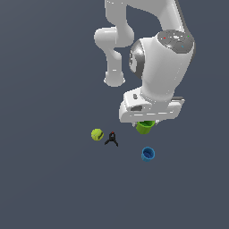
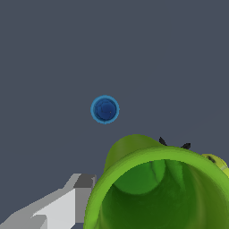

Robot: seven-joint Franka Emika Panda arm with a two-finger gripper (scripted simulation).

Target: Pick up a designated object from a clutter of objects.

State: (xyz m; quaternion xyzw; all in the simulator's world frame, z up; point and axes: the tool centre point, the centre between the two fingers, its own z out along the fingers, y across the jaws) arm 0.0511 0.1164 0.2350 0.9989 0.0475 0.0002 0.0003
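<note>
Panda arm (image 1: 147, 49) fills the upper part of the exterior view, wrist turned down, its bulk covering most of what hangs below. Desk (image 1: 49, 188) is a flat dark grey-blue plane, bare apart from the small items. The hand (image 1: 146, 120) sits directly over the green cup (image 1: 145, 127); most of the cup shows beneath the hand's body in the exterior view. In the wrist view the cup (image 2: 156, 192) looms very large and close to the lens, mouth open toward the camera, one grey finger (image 2: 67, 208) lying just beside its outer wall. The second finger is out of the wrist view, but the exterior view shows a fingertip on each side of the cup; the closeness suggests a grip on the wall, in my judgement. The cup is well off the desk: the other items look small and far below. Blue cup (image 1: 148, 154) stands apart, lower in the exterior view, upright, mouth up; seen from above in the wrist view (image 2: 105, 109). Yellow-green ball (image 1: 97, 134) lies toward the exterior view's left, with the black clamp (image 1: 111, 139) just beside it, red spot on top. Judged progress: reach finished, right object picked out; grasp made; a clear lift away from the clutter evident.
</note>
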